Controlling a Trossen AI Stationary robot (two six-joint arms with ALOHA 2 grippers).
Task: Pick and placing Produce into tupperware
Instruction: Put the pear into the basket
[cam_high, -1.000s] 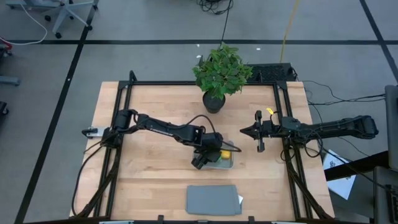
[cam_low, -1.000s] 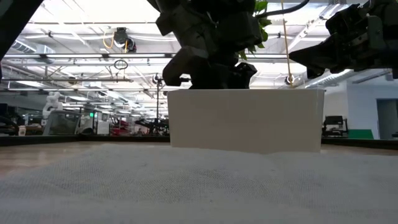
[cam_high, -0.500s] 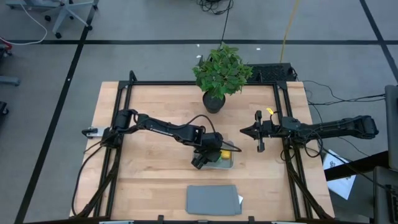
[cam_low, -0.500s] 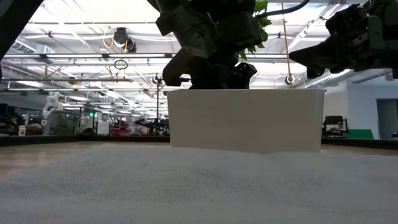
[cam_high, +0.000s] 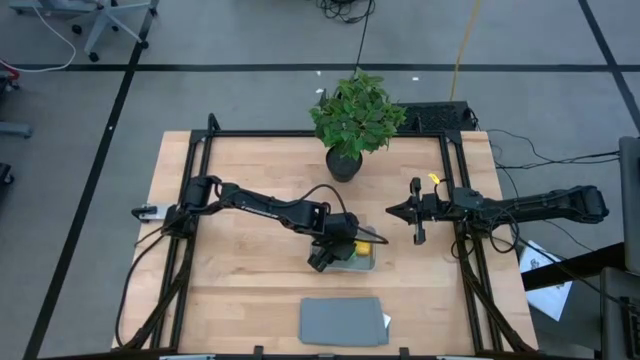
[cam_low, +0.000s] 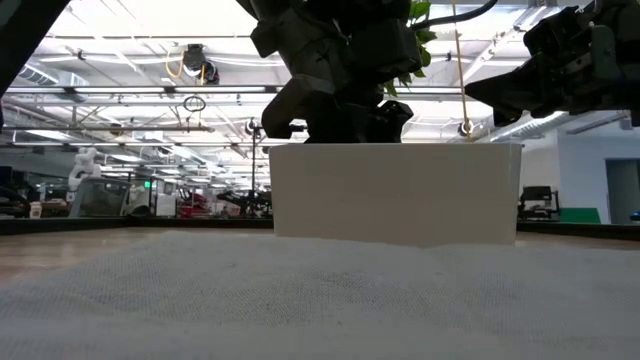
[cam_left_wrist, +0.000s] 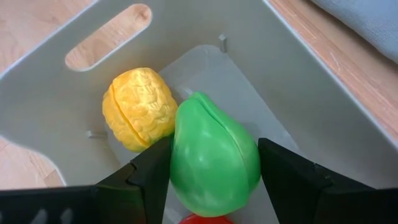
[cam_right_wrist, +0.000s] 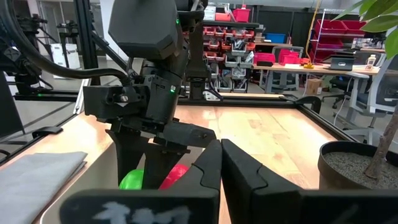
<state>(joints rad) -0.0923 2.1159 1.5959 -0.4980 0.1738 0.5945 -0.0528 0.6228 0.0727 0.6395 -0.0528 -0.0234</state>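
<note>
The tupperware (cam_high: 364, 259) stands on the table right of middle; in the low view it is a pale box (cam_low: 395, 195). My left gripper (cam_high: 336, 254) reaches down into it and is shut on the round green piece (cam_left_wrist: 211, 155). The yellow piece (cam_left_wrist: 140, 109) lies on the tupperware's floor (cam_left_wrist: 230, 74) beside the green one. The red piece (cam_left_wrist: 202, 219) just shows under the green one. My right gripper (cam_high: 392, 212) hangs shut and empty, right of the tupperware and above the table. My left gripper pinches the green piece by its two opposite sides (cam_left_wrist: 180, 168) between its two fingers, coming from above and slanting down into the tupperware. The green piece sits against the yellow piece; whether it rests on the floor, I cannot tell.
A potted leafy plant (cam_high: 355, 120) stands at the table's far edge. A flat grey rectangle (cam_high: 343, 320) lies near the front edge, with a small paper slip by its right corner. A black frame runs around the table.
</note>
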